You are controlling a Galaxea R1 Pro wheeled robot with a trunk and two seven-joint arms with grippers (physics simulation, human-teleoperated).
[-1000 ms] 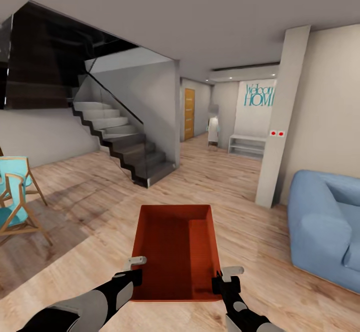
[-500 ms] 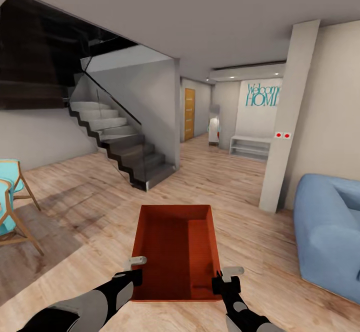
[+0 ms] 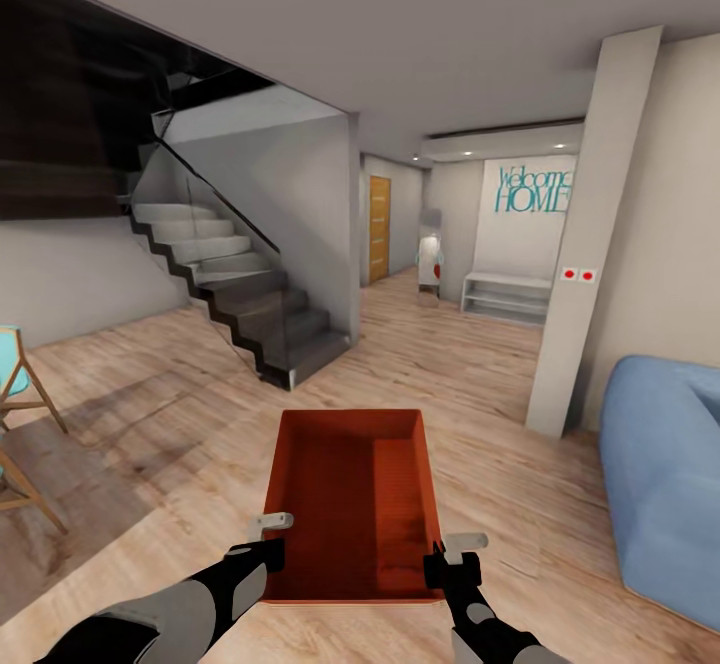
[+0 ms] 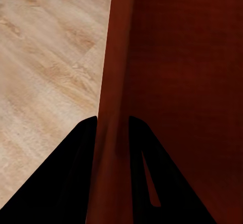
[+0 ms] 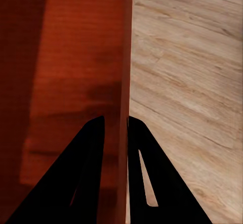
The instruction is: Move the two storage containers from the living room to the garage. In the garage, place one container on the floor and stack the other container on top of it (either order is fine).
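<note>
Storage container [image 3: 352,504] held over wood floor [image 3: 480,374], staircase [image 3: 240,289] beyond it; left hand [image 3: 268,554] and right hand [image 3: 440,566] each clamped on a side wall

Teal lettering [image 3: 535,190] reading "Welcome HOME" is showing on the pale far wall [image 3: 520,234], right of the frame's centre; nothing else is reading legibly.

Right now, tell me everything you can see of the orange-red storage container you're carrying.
The storage container is a lidless orange-red rectangular bin, plastic-looking, with slightly tapered walls and nothing inside. It is held level above the wood-plank floor, long axis pointing ahead. The left gripper pinches its left wall and the right gripper its right wall.
</note>
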